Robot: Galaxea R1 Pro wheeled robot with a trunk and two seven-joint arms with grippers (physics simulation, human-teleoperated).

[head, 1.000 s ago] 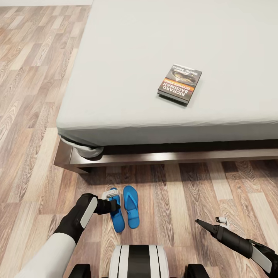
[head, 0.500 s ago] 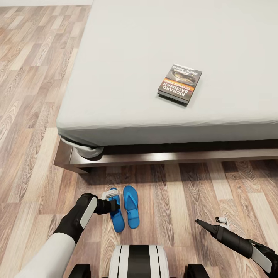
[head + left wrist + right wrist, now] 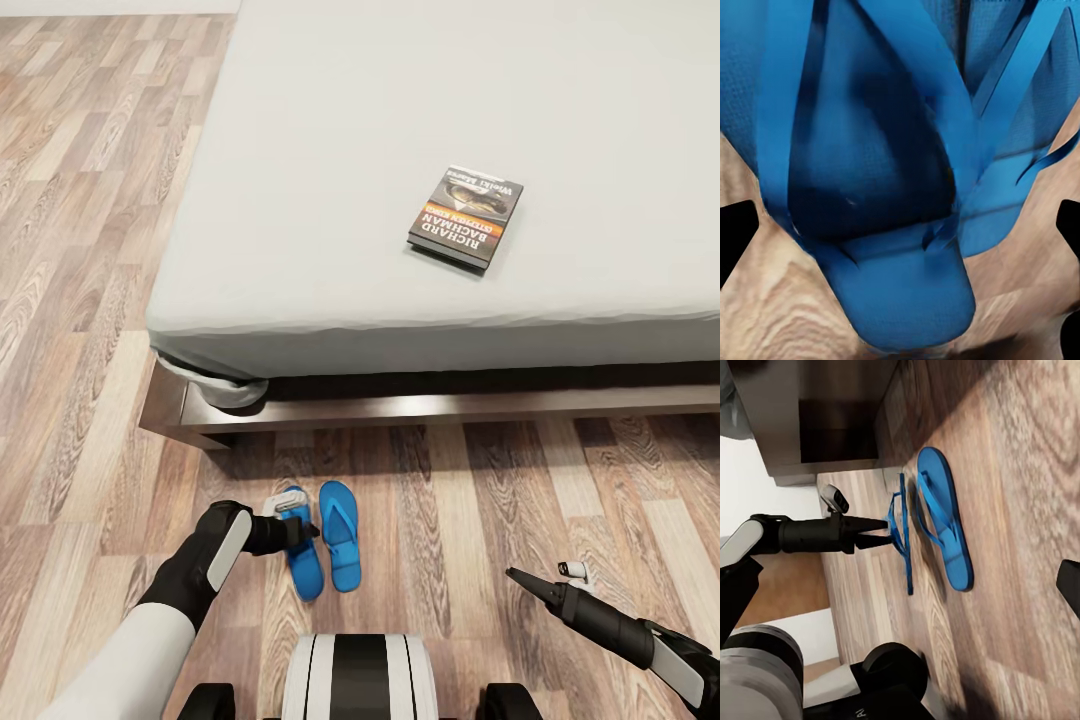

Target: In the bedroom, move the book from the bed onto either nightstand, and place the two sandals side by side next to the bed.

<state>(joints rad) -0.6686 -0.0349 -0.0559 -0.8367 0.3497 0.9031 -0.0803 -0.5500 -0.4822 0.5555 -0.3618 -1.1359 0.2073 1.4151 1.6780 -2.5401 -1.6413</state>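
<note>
The bed (image 3: 400,120) takes up most of my head view, its grey mattress bare except for the book (image 3: 466,215), which lies flat near the edge facing me. So the book step is not yet done, and I see no nightstand from here. On the wood floor (image 3: 80,300) just in front of the bed frame lies one sandal (image 3: 340,535) flat on its sole, the other sandal (image 3: 300,550) close alongside it but just above the floor, under my left gripper (image 3: 303,530). In my right wrist view that second one looks level, above the floor, so I judge the pair not quite settled. My left jaws are parted around its strap area; I cannot tell whether they grip it. My right gripper (image 3: 515,577) hangs low over the floor, well apart, fingers spread and holding nothing. No containers here.
</note>
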